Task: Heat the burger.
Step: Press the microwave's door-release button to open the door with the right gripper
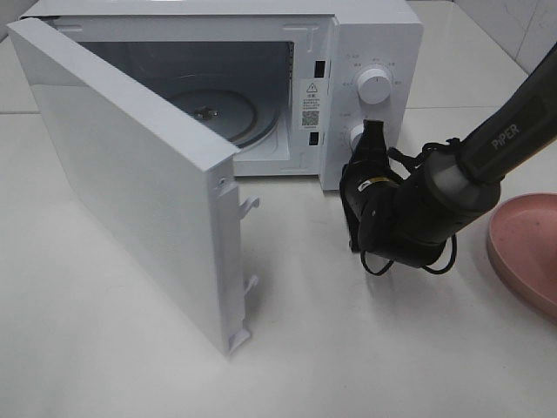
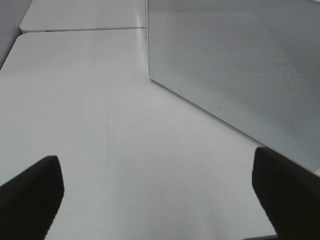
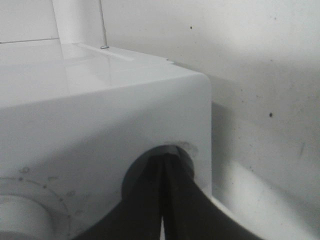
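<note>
exterior high shows the clenched right gripper [image 1: 374,132] at the lower knob [image 1: 352,136] of the microwave [image 1: 383,39], door [image 1: 130,174] open, left gripper [image 2: 160,197] spread empty, burger nowhere in view: a twist now could time an empty oven.

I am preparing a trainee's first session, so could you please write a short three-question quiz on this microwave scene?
1. True or false: the door of the microwave is closed.
2. Multiple choice: the tip of the right gripper is nearest to A) the upper knob, B) the lower knob, C) the pink plate.
3. Fill in: seen from its wrist camera, the left gripper has its jaws ____ above the table.

Key: 1 false (it stands wide open); 2 B; 3 open.
</note>
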